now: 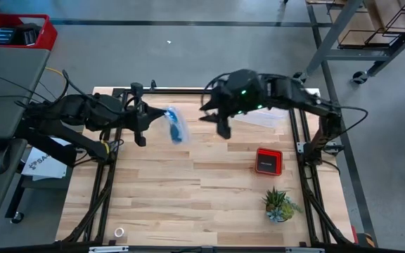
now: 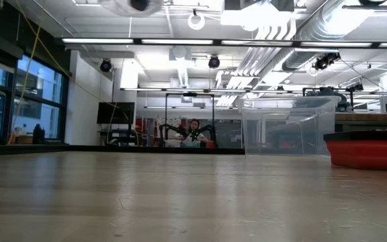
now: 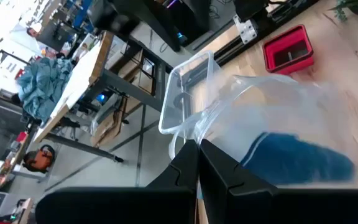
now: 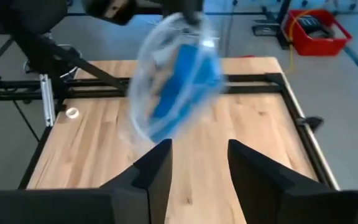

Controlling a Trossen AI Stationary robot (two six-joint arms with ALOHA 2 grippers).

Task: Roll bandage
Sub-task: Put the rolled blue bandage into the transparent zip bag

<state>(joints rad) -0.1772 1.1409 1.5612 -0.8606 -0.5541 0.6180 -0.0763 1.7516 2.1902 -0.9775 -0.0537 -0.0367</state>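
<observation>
The bright blue bandage (image 3: 297, 158) lies inside a crinkled clear plastic bag (image 3: 278, 112). My left gripper (image 3: 197, 158) is shut on that bag. In the high view the bag (image 1: 175, 125) hangs above the table's far middle, just right of my left gripper (image 1: 153, 116). My right gripper (image 1: 216, 121) stands to the bag's right, apart from it. It is open (image 4: 199, 165) with nothing between its fingers. In the right wrist view the bag and the blue bandage (image 4: 182, 81) hang blurred ahead of it. My left gripper pinches the clear bag at its edge (image 3: 194, 134) between its two shut fingers, coming from the table's left and slanting a little downward. The bag hangs out from the fingers, clear of the table, with the bandage low inside it.
A clear plastic box (image 3: 188, 93) stands at the table's far right, partly under the right arm. A red-and-black square device (image 1: 268, 161) and a small potted plant (image 1: 280, 205) sit at the right. A small ring (image 1: 119, 232) lies near the front left. Bare wood (image 1: 188, 190) fills the middle.
</observation>
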